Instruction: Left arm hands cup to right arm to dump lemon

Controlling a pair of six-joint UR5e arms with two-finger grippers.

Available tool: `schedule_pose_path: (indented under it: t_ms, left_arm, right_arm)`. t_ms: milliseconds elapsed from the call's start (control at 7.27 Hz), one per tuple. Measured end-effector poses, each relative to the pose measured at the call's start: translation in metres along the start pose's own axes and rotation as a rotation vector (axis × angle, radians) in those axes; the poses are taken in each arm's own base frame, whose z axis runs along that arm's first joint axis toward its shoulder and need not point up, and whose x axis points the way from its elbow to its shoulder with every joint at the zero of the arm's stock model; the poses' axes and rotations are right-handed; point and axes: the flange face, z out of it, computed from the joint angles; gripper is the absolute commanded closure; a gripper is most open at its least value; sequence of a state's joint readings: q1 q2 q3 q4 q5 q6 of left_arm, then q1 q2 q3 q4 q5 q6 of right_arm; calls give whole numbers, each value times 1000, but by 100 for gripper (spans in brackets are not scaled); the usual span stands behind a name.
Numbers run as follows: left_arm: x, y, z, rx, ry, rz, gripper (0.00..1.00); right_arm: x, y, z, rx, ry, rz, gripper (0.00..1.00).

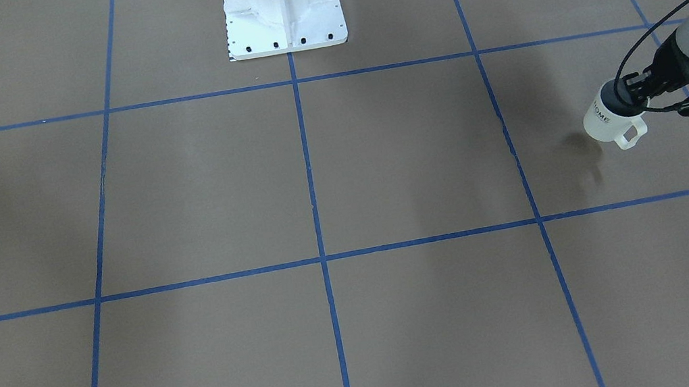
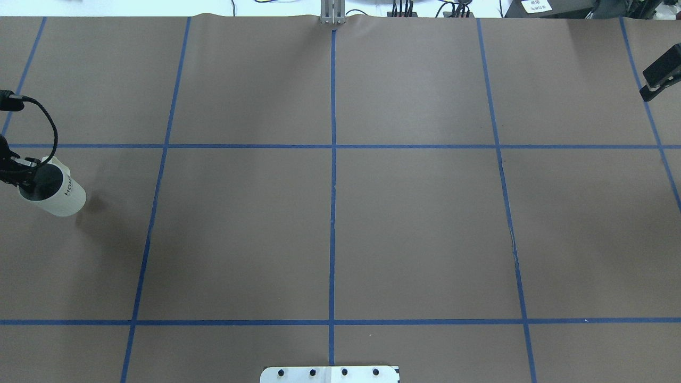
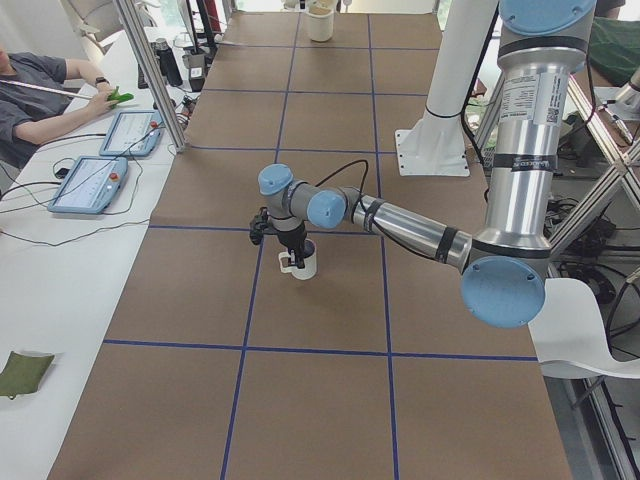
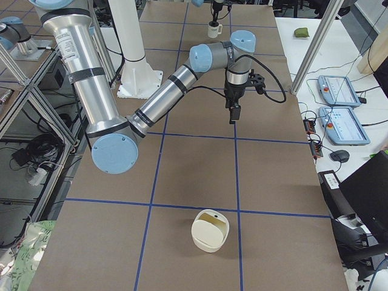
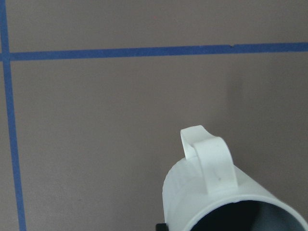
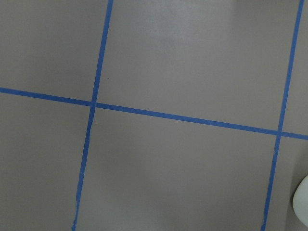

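The white cup (image 1: pixel 606 119), lettered "HOME", hangs just above the table at my left end, its shadow beneath it. My left gripper (image 1: pixel 623 98) is shut on the cup's rim. The cup also shows in the overhead view (image 2: pixel 59 194), the exterior left view (image 3: pixel 301 264) and the left wrist view (image 5: pixel 211 192), its handle toward the operators' side. Its inside looks dark, and the lemon is hidden. My right gripper (image 4: pixel 233 113) hangs above the table near my right end. Only a black part of it shows in the overhead view (image 2: pixel 659 72), so I cannot tell if it is open.
A cream tub (image 4: pixel 210 231) stands on the table at my far right end; it also shows in the exterior left view (image 3: pixel 320 22). The white robot base (image 1: pixel 283 8) is at mid-table. An operator (image 3: pixel 40 90) and tablets sit at the side table.
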State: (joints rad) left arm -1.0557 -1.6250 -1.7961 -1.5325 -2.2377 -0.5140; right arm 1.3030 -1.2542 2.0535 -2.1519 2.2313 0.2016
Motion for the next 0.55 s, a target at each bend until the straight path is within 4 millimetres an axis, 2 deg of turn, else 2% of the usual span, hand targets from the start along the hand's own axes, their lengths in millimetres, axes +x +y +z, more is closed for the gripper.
schedule_pose_path:
  t_ms: [138,275,413,550]
  left_arm:
    - [1,1,11,-19,-6,5,71]
    - [0,0,20,-33,-12,6,26]
    - [-1,0,25,-42,-16,8,0]
    - [0,0,25,-40,-14,14,0]
  right_arm:
    - [-2,1,1,-1,-8,-3,0]
    - [-4,2,0,-3,-28,-5,0]
    - [-7,2,0,-7,-57,-6,0]
    - [-7,3,-2,-8,-74,-4,0]
